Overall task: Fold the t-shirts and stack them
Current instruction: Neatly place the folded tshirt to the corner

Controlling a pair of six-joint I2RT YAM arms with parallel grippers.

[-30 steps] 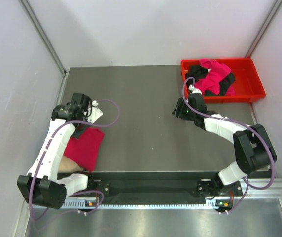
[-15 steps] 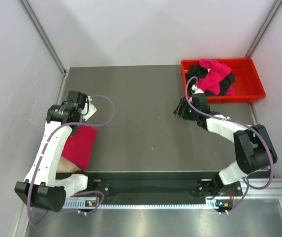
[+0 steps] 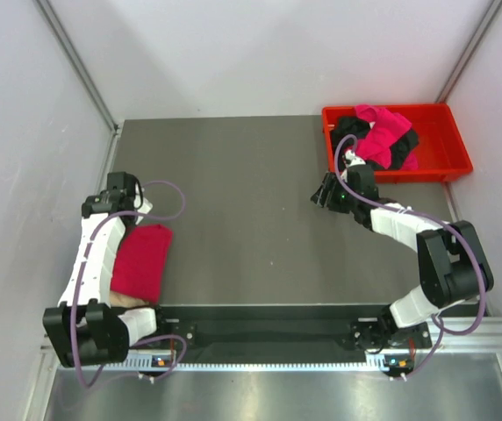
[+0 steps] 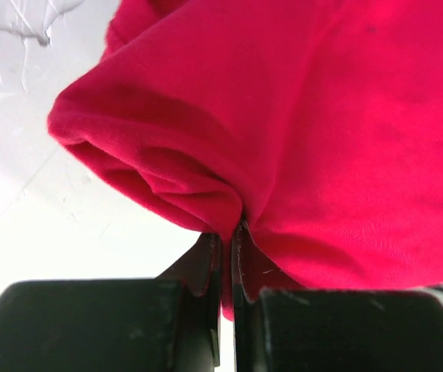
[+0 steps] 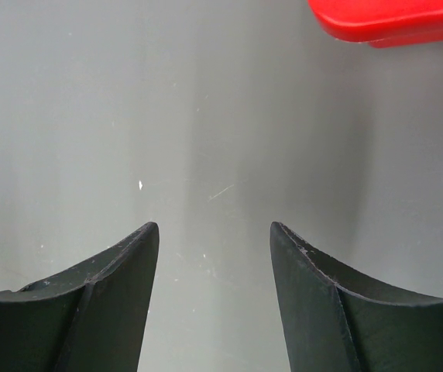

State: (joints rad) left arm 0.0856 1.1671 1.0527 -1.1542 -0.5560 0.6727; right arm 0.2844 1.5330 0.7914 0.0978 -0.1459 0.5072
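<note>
Left claw (image 3: pixel 118 195) in the top view sits at the far end of the magenta t-shirt (image 3: pixel 141 261), which lies as a folded oblong near the left edge of the table (image 3: pixel 242 202). From up here I cannot make out how its jaws stand. A tan t-shirt (image 3: pixel 125 298) peeks out from under the magenta one at the near end, so this looks like the stacking step. To do it well, the pinched edge should go down flat and square over the tan layer, and the claw should let go only once the cloth has settled, drawing off without dragging the fold open. Right claw (image 3: pixel 328 193) hangs over bare table just short of the red tray (image 3: pixel 391 109), where the heap of pink and black shirts (image 3: pixel 378 140) waits, near it but apart.

From the left wrist, the left claw (image 4: pixel 225 232) is all but closed, with a fold of the magenta t-shirt (image 4: pixel 283 139) nipped between its fingers and the rest bulging above and to the right.

From the right wrist, the right claw (image 5: pixel 214 232) stands well open and holds nothing. Grey table (image 5: pixel 206 116) lies beneath it, and only a corner of the red tray (image 5: pixel 392 19) shows at the upper right, with no shirt in sight
</note>
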